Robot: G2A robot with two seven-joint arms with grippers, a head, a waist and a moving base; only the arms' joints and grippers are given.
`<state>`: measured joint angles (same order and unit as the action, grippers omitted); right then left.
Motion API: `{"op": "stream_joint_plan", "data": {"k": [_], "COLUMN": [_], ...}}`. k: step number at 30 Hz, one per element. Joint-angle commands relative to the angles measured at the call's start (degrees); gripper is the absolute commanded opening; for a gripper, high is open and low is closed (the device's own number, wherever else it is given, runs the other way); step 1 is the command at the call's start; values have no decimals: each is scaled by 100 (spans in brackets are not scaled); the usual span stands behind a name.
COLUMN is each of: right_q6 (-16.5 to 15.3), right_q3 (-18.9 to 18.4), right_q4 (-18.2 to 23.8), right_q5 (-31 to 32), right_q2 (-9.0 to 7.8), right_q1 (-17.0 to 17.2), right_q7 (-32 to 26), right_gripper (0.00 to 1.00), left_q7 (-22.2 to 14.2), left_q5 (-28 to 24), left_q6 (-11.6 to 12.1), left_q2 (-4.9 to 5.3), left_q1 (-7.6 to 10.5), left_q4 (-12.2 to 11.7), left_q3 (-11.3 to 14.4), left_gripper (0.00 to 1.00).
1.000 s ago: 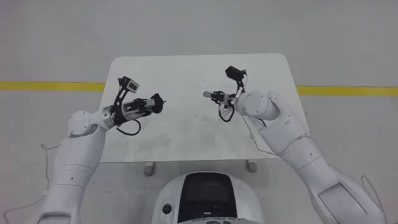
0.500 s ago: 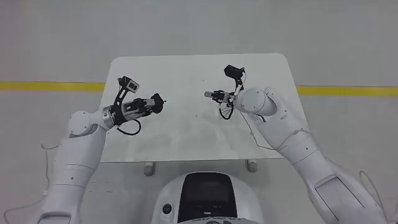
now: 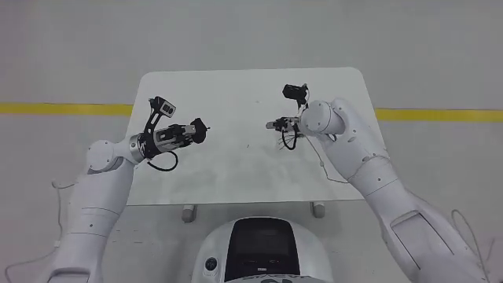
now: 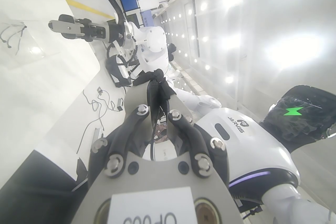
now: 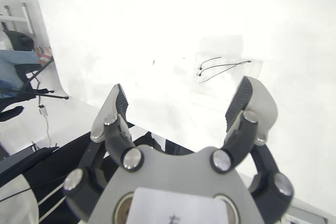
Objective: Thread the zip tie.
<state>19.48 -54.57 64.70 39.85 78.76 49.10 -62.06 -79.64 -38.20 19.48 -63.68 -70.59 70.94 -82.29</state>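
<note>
Above the white table [image 3: 236, 181], the two arms hang with their grippers facing each other across a gap, a pose that suits feeding a tie's tail into its head. The left gripper [image 4: 156, 89] is clamped on a black zip tie [image 4: 152, 104], whose end pokes past the fingertips, seemingly presented for threading. The right gripper [image 5: 182, 84] has its jaws spread wide, holds nothing, and sits well apart from the tie. A clear tray [image 5: 253, 66] lies on the table nearby with spare ties [image 5: 223, 67] in it. Nothing appears to block the way between the grippers; only the gap separates them.
</note>
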Motion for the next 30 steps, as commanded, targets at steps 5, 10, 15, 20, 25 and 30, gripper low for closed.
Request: {"op": "stream_joint_plan", "data": {"k": [5, 10, 15, 20, 25, 30], "right_q6": [0, -170, -212, 0, 0, 0], "right_q3": [0, 42, 339, 612, 694, 694], "right_q4": [-16, 79, -34, -478, -1323, -1323], "right_q5": [13, 8, 9, -104, -138, -138], "right_q2": [9, 14, 94, 243, 464, 464], "right_q1": [-10, 9, -254, -560, -919, -919], "right_q7": [-58, -10, -524, -734, -783, -783], "right_gripper": [100, 100, 100, 100, 100, 100], "left_q7": [0, 0, 0, 0, 0, 0], "left_q5": [0, 0, 0, 0, 0, 0], "left_q6": [0, 0, 0, 0, 0, 0], "left_q2": [0, 0, 0, 0, 0, 0], "left_q1": [0, 0, 0, 0, 0, 0], "left_q4": [0, 0, 0, 0, 0, 0], "left_q3": [0, 0, 0, 0, 0, 0], "left_gripper": [0, 0, 0, 0, 0, 0]}}
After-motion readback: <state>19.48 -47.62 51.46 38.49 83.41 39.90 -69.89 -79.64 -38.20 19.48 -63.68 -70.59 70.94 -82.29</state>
